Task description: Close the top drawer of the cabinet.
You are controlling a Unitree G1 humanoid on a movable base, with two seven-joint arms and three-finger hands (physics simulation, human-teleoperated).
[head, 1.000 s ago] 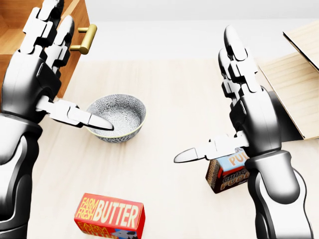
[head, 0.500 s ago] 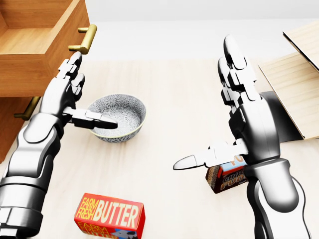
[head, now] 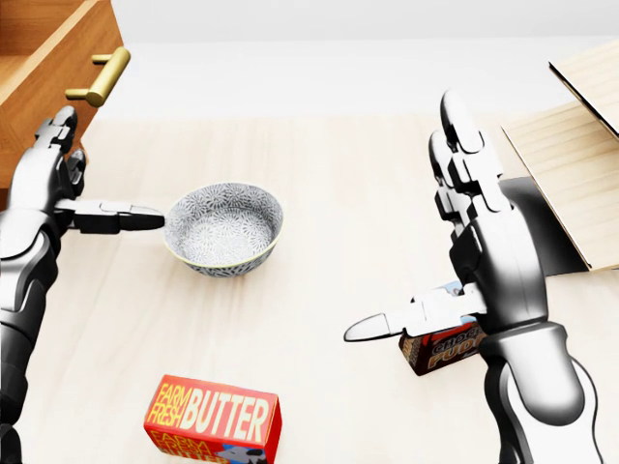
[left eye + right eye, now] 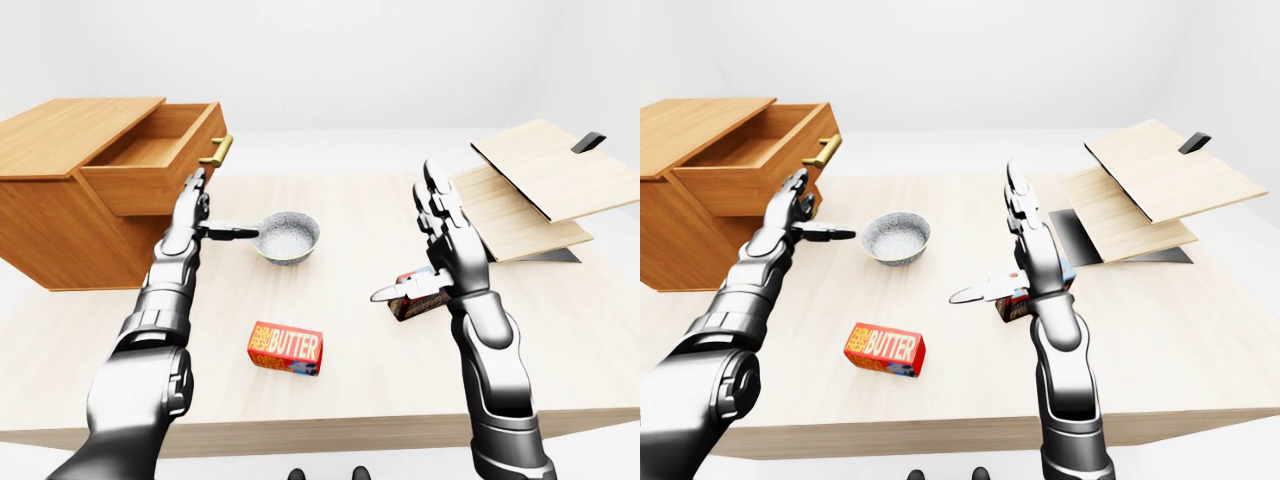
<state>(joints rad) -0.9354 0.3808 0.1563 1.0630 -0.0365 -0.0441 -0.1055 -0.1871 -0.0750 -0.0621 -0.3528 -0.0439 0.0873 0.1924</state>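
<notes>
Your left hand [image 4: 188,215], fingers spread and holding nothing, stands against the front of the open top drawer [image 4: 160,160], pushing it shut; right hand [image 4: 445,250] idles open.

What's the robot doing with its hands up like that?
It wants to shut the top drawer of the wooden cabinet, which sticks out open with its brass handle showing. The left hand is stretched out flat, against the drawer's face, fingers open and holding nothing. The right hand is raised and open above a small brown box. A patterned bowl and a red butter box sit on the table, untouched.
</notes>
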